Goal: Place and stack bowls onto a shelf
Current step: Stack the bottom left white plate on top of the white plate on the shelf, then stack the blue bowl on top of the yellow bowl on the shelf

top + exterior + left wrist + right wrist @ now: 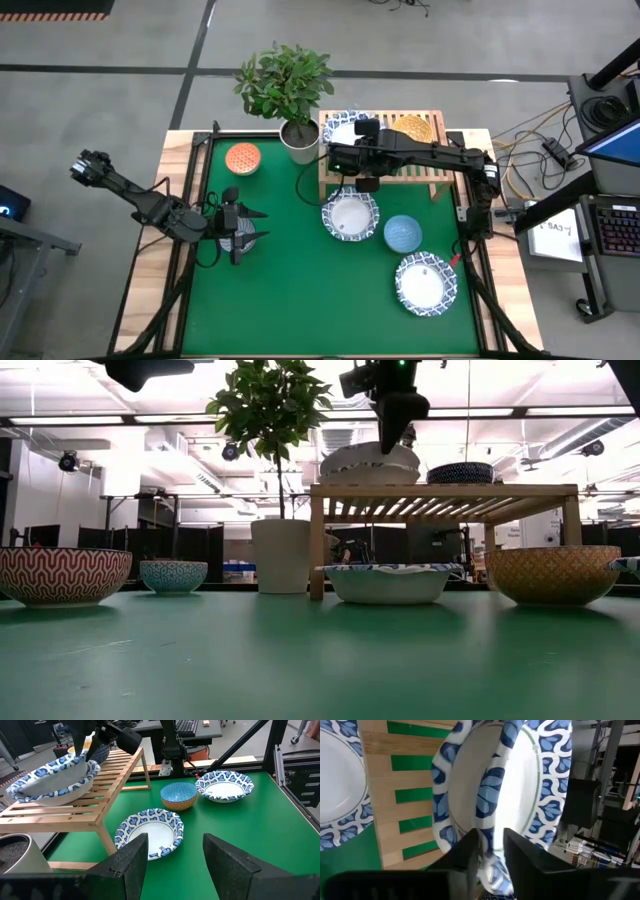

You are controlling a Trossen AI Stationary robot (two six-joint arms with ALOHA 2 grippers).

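My right gripper [366,130] is over the left end of the pale wooden shelf [432,172], shut on a white bowl with a blue-patterned rim [55,777]. This bowl sits tilted there, in a second white bowl [335,785]. A bowl, dark blue patterned outside [460,472] and yellow-orange inside [412,127], is at the shelf's far right part. Two more white bowls [350,215] [425,283], a light blue bowl [403,233] and an orange-red bowl [242,158] rest on the green mat. My left gripper [175,845] hangs open over the mat's left part, above a small bowl [240,242]. My right gripper pinches the white bowl's blue rim [492,820], one finger [525,850] inside the bowl and the other [465,850] outside. It comes from above, pointing down. The bowl is tilted, its underside in the second bowl.
A potted plant in a white pot [297,140] stands just left of the shelf. The wooden table border [170,250] frames the green mat. Open mat lies along the near side [310,310]. Desks and cables stand beyond the right edge.
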